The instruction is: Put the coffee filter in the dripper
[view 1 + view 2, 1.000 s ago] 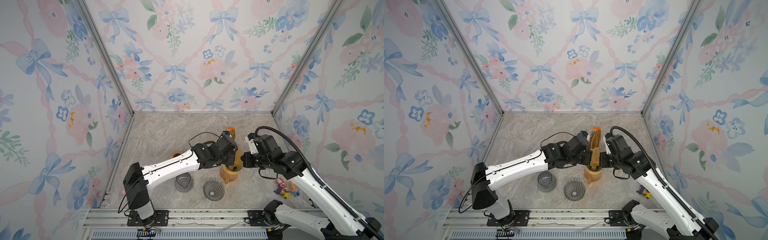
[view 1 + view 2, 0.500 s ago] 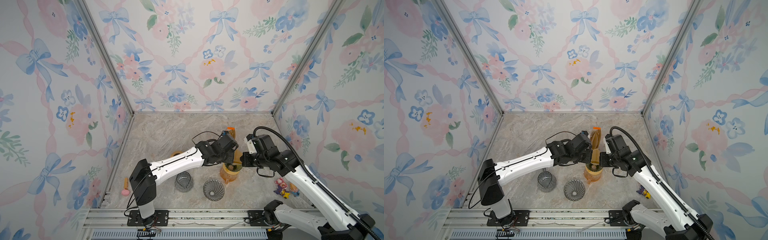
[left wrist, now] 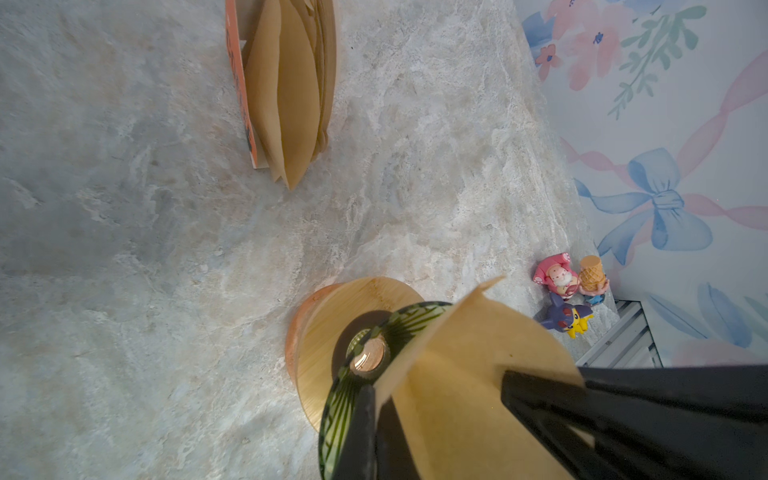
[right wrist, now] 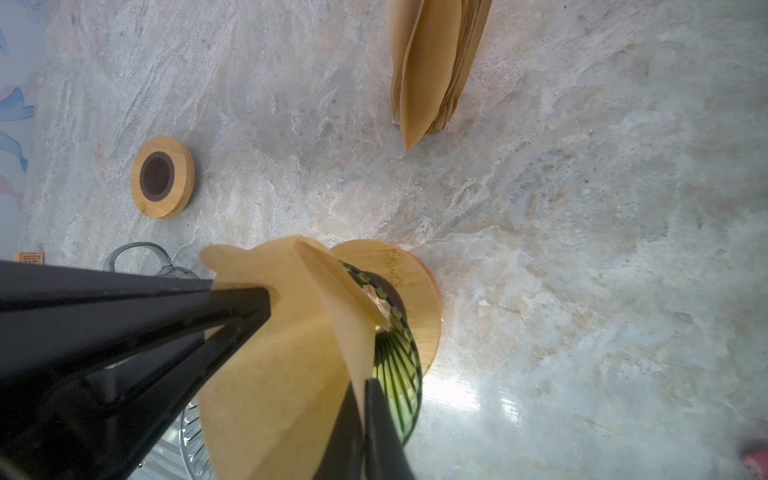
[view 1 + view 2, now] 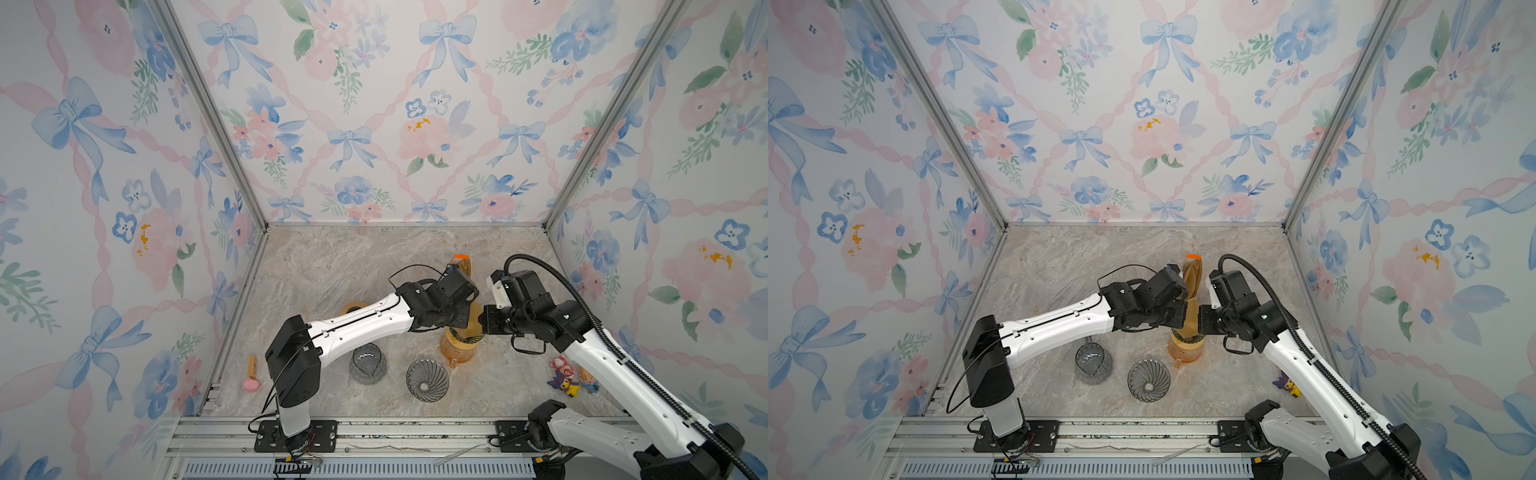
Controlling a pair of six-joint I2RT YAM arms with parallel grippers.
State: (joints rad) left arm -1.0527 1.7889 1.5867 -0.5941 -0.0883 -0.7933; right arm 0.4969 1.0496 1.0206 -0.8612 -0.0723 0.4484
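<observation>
Top views: your left gripper [image 5: 468, 322] and right gripper [image 5: 483, 325] both pinch the brown paper coffee filter [image 5: 475, 316], lower centre-right, above the green ribbed glass dripper [image 5: 460, 335]. Left wrist: filter [image 3: 469, 374] bottom right, overlapping the dripper [image 3: 399, 328]. Right wrist: filter tip inside the dripper, bottom centre.

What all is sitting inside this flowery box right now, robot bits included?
coffee filter: one, brown paper, held over the green dripper
green dripper: one, green ribbed glass, atop the wooden collar
wooden collar: one, tan, on the orange server
orange server: one, orange glass, mid-table
filter stack: one, brown, behind the server
wooden ring: one, tan, dark centre, flat on table
glass pitcher: one, clear, front
glass dripper: one, clear ribbed, front
toy figurines: three, pink, purple-yellow, one with a cone, right edge
table: one, grey marble
left arm: white-black, jaws shut on filter
right arm: white-black, jaws shut on filter
</observation>
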